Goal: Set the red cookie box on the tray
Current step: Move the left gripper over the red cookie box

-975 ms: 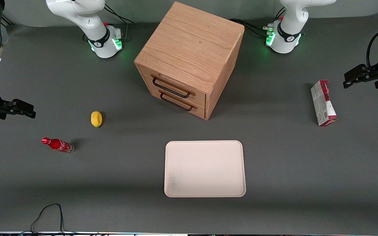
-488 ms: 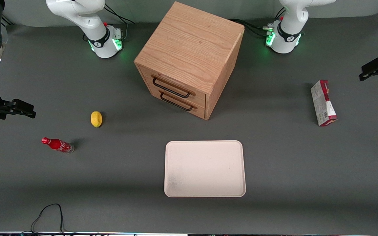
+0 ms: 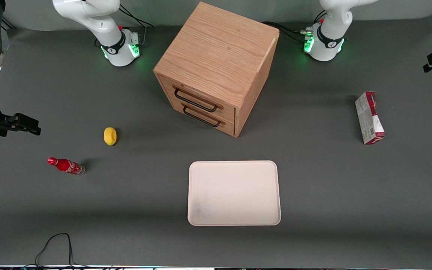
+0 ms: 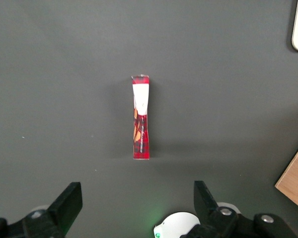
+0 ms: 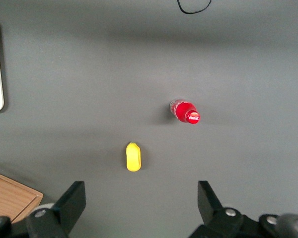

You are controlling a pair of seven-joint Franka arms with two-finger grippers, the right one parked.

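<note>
**Op A:** Starting with the biggest: I read the grey worktop (image 3: 332,195), then the wooden drawer cabinet (image 3: 216,67) set at an angle near the middle. The tray (image 3: 234,193) lies nearer the front camera than the cabinet, nothing on it, which I take to be the reason it sits central: an easy drop for either arm.

**Op B:** And the red cookie box (image 3: 368,118)?

**Op A:** Toward the working arm's end of the worktop, well apart from the tray, standing on a long thin edge. So the task is not yet begun, by my judgement. My hand (image 4: 136,201) hangs high over it with the fingers (image 4: 67,201) spread wide and nothing between them.

**Op B:** The front view barely catches that hand.

**Op A:** Right, only a dark piece at the frame edge. The left wrist view gives me what I need: the box's narrow red top edge, running in line with the gap between the jaws. I'd say that suits a pinch across the thin faces. It also catches a corner of the tray.

**Op B:** Smaller items?

**Op A:** A cola bottle (image 3: 66,165) and a yellow lemon-like thing (image 3: 110,135), toward the parked arm's end.
</note>
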